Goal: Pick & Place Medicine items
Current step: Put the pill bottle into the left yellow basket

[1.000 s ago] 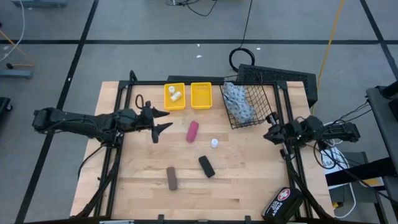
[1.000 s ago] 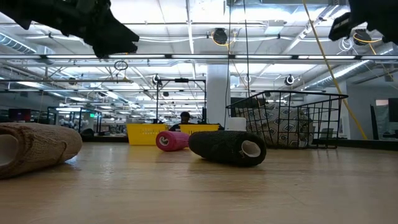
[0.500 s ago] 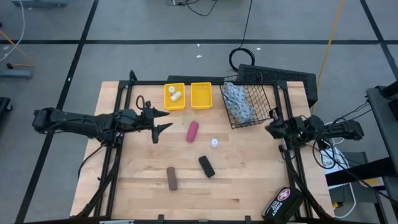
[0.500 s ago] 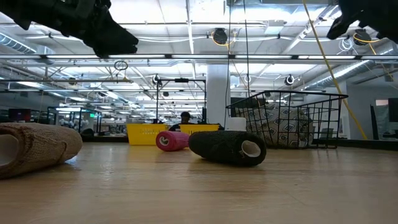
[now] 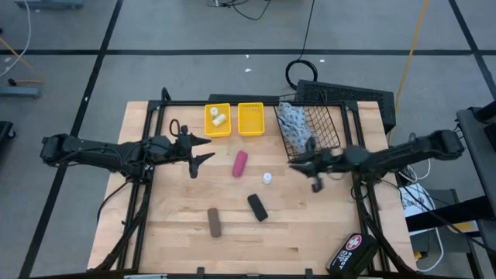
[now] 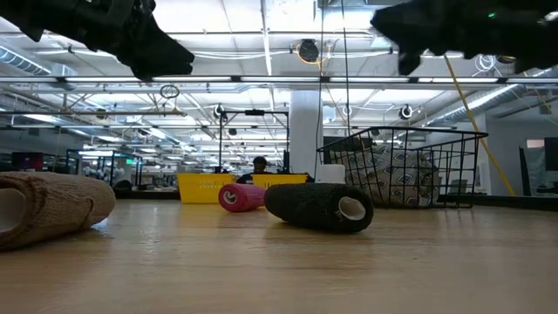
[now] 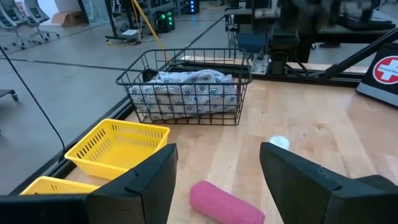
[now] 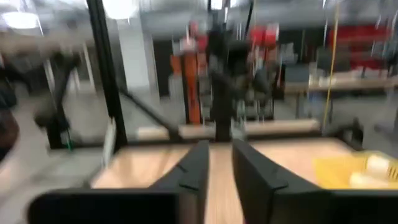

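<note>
wood tabletop of pale planks sits in a black frame on a grey floor crossed by dark tape lines. nearest the front edge lies a black case with a red and white cross, at the right corner. just beyond it on the boards are the brown block and the black block, lying apart from each other. in the low view they read as rolls with open ends. farther in, one tiny white bottle stands alone, with the magenta tube just to its left. at the far edge two yellow bins sit side by side; the left one holds two more white bottles. beside them is a black wire basket with the blue-white patterned pouch inside it. behind the table the low view shows a large hall with ceiling lights and racks.

the left gripper hangs above the boards left of the tube, fingers spread fairly wide and holding nothing; its arm reaches in level from the left. the right gripper hovers right of the lone bottle, near the basket's front; its fingers stand a narrow gap apart in the blurred wrist view, seemingly with nothing between them. its arm is stretched long and high from the right edge.
</note>
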Tool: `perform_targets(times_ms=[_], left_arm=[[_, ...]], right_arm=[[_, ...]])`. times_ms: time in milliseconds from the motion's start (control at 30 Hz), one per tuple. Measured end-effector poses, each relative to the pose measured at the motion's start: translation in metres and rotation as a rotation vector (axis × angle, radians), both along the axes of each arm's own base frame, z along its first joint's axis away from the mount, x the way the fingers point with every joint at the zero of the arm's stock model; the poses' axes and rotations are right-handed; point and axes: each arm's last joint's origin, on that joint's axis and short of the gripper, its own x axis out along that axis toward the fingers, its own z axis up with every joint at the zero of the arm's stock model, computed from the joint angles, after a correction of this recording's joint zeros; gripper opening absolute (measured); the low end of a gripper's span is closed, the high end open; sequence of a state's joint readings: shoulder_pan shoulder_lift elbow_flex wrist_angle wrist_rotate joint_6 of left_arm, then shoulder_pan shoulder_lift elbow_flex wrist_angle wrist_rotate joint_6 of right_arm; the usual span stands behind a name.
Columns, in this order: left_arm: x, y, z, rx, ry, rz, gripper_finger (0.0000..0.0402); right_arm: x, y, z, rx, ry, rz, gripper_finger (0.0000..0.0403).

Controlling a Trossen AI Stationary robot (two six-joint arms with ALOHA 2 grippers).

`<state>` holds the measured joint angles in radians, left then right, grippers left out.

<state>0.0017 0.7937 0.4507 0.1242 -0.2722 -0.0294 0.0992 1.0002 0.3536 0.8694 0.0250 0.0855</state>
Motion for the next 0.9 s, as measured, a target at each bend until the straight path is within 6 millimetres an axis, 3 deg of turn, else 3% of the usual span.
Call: perform_targets(times_ms=[200,367,600,900], left_arm=[[0.0,0.0,0.0,-0.018,-0.006,0.006,0.0239],[0.0,0.001,0.0,-0.031,-0.009,0.011,0.0239],[0.0,0.001,0.0,-0.055,-0.014,0.017,0.0239],[0.0,0.002,0.0,-0.051,-0.014,0.023,0.0239]], right_arm=[[0.048,0.005,-0.011,-0.062,0.137,-0.003,0.0171],[0.066,0.007,-0.042,-0.099,0.306,0.002,0.0224],[0.068,0.008,-0.092,-0.05,0.603,-0.005,0.0231],[0.069,0.012,-0.098,-0.098,0.616,-0.049,0.0224]])
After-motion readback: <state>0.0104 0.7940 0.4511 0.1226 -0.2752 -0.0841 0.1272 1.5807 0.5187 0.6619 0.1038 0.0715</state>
